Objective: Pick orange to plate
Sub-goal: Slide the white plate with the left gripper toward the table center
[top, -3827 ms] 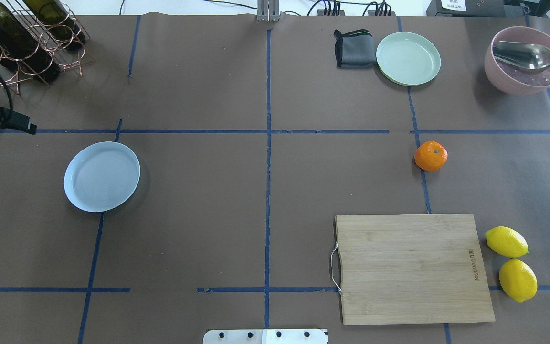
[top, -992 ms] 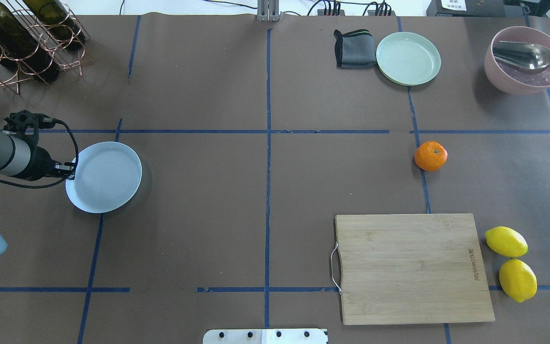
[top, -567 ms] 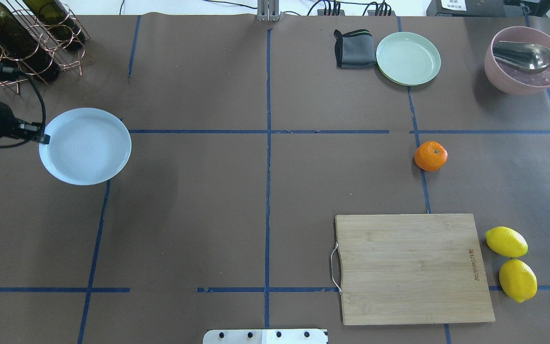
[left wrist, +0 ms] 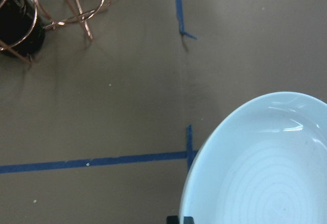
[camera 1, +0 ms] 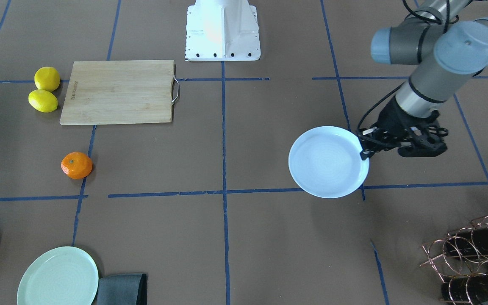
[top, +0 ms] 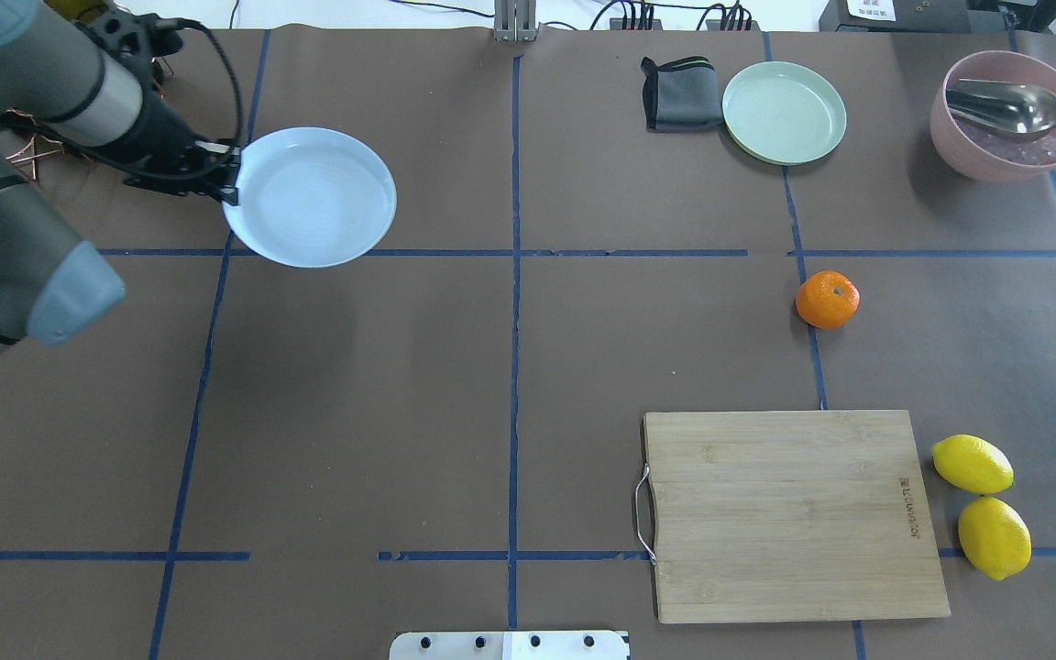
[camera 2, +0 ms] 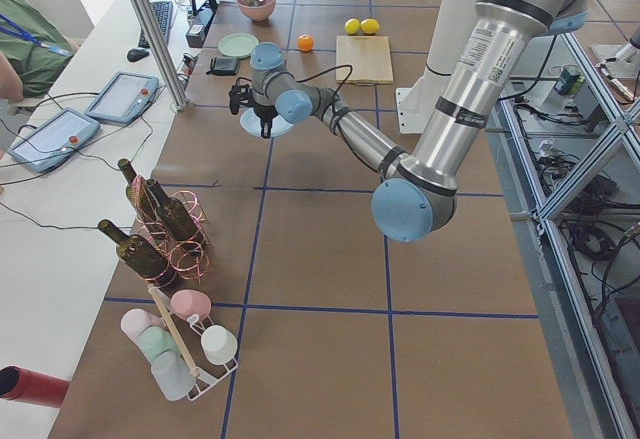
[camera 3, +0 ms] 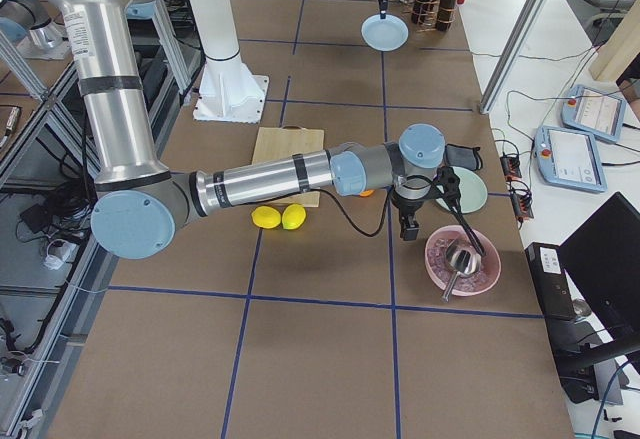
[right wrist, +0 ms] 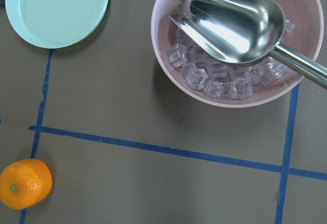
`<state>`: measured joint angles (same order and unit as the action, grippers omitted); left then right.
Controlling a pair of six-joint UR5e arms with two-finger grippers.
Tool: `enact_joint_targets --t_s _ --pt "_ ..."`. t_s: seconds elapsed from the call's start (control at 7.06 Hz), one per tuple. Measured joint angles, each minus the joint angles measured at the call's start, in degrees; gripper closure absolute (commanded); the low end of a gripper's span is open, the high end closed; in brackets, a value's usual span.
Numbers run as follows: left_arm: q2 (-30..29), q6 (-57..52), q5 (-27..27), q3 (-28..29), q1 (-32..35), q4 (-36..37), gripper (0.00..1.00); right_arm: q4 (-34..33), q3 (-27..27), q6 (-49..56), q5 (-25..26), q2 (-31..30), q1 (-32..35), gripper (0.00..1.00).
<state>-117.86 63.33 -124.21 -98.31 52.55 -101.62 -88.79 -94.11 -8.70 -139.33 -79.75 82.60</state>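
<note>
Since a second ago the plate (top: pixel 313 197) has swung from the left edge toward the middle of the desk (top: pixel 510 367), apparently lifted and carried closer to the orange (top: pixel 827 299), which lies untouched just beyond the cutting board (top: pixel 794 513). The left hand (top: pixel 227 183) is pinched narrowly on the plate's rim. The right hand (camera 3: pixel 406 231) hangs between orange and bowl (top: pixel 957 151); it is fully open.
</note>
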Motion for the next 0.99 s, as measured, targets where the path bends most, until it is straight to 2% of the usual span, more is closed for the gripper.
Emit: enact_joint_targets --t_s 0.14,0.28,0.43,0.57,0.85,0.99 --pt "-3.1 8.7 0.2 2.2 -3.9 -3.3 1.00 -0.1 -0.9 -1.5 0.1 0.2 -1.0 0.00" --pt "-4.9 17.2 2.0 5.5 -8.1 -10.1 1.00 -0.3 -1.9 -3.7 0.1 0.6 -2.0 0.00" --pt "-5.9 23.1 5.6 8.8 -12.2 -16.3 1.00 -0.4 -2.6 -5.3 0.1 0.9 -2.9 0.00" --pt "-6.7 26.1 9.1 11.1 -15.6 -19.6 1.00 -0.4 -3.1 -6.4 0.2 1.1 -3.4 0.00" --pt "-7.6 28.0 13.1 12.8 -20.2 -21.4 1.00 -0.3 -3.8 -7.7 0.2 1.2 -4.0 0.00" --pt "-7.7 28.1 13.8 12.9 -21.2 -21.6 0.03 -0.3 -4.1 -7.9 0.3 1.2 -4.2 0.00"
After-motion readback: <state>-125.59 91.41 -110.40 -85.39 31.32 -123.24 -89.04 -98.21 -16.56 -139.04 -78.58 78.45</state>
